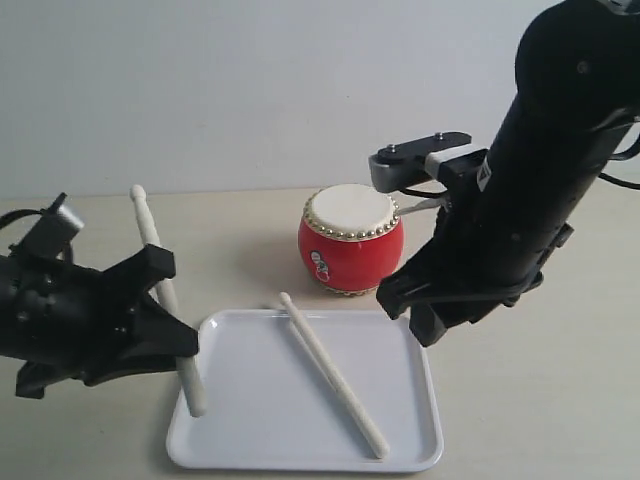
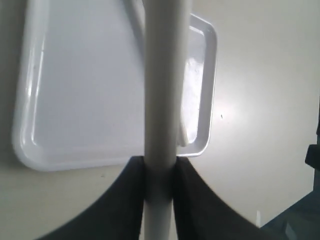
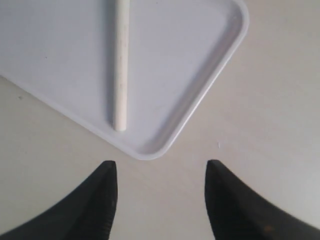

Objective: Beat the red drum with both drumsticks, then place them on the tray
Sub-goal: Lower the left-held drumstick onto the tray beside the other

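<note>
The red drum (image 1: 350,245) stands upright on the table just behind the white tray (image 1: 260,440). One drumstick (image 1: 330,372) lies diagonally in the tray, also in the right wrist view (image 3: 120,65). My left gripper (image 1: 165,300) is shut on the other drumstick (image 1: 150,228), holding it steeply tilted with its lower end over the tray's left edge. The left wrist view shows this drumstick (image 2: 162,90) clamped between the jaws of the left gripper (image 2: 160,172) above the tray (image 2: 75,100). My right gripper (image 1: 415,315) is open and empty beside the tray's near right corner, right gripper (image 3: 161,167) over bare table.
The thick black right arm (image 1: 540,180) leans over the table just right of the drum. The beige table (image 1: 540,400) runs on to the right of the tray, and a pale wall (image 1: 250,90) closes the back.
</note>
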Available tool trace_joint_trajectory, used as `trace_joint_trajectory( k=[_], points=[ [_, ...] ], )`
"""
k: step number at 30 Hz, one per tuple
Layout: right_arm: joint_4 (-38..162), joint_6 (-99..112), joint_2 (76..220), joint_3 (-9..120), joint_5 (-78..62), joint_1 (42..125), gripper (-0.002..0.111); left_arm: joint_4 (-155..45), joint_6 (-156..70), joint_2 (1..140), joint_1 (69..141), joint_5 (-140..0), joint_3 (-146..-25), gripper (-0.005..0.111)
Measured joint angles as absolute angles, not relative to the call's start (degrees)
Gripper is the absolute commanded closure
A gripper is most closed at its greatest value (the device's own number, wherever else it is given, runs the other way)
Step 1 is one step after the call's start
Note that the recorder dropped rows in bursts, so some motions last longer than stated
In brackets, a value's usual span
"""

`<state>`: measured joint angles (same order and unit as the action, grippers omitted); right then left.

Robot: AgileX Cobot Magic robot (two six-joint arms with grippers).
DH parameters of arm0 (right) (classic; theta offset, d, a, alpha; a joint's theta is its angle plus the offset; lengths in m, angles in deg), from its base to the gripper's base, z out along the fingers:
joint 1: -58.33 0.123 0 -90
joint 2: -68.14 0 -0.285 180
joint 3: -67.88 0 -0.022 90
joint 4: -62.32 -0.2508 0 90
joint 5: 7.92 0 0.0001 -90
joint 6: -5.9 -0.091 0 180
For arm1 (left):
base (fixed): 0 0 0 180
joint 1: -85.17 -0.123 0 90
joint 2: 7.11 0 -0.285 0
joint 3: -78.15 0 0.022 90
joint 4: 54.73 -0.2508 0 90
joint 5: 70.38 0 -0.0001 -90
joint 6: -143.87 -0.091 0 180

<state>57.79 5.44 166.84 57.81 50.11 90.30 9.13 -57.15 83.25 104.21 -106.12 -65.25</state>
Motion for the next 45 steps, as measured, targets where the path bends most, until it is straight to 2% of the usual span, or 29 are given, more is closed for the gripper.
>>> trace_joint_trajectory(
  k=[3, 7, 18, 32, 45],
  points=[
    [58.9, 5.9, 165.1, 55.3, 49.6, 90.3, 0.057, 9.1, -51.1, 83.2, 111.1, -99.1, -64.9, 0.107],
    [59.8, 5.9, 162.9, 53.0, 49.2, 90.3, 0.057, 5.1, -41.5, 83.6, 116.2, -93.6, -64.8, 0.107],
    [60.4, 5.9, 160.2, 51.3, 47.1, 90.3, 0.057, -1.1, -29.8, 89.4, 119.3, -93.6, -64.9, 0.107],
    [60.5, 5.9, 160.2, 51.3, 44.9, 90.3, 0.057, -14.8, -17.9, 100.2, 119.5, -100.8, -78.9, 0.107],
    [60.5, 5.9, 160.2, 51.3, 44.8, 90.3, 0.057, -15.3, -17.0, 107.5, 120.5, -102.9, -82.9, 0.107]
  ],
)
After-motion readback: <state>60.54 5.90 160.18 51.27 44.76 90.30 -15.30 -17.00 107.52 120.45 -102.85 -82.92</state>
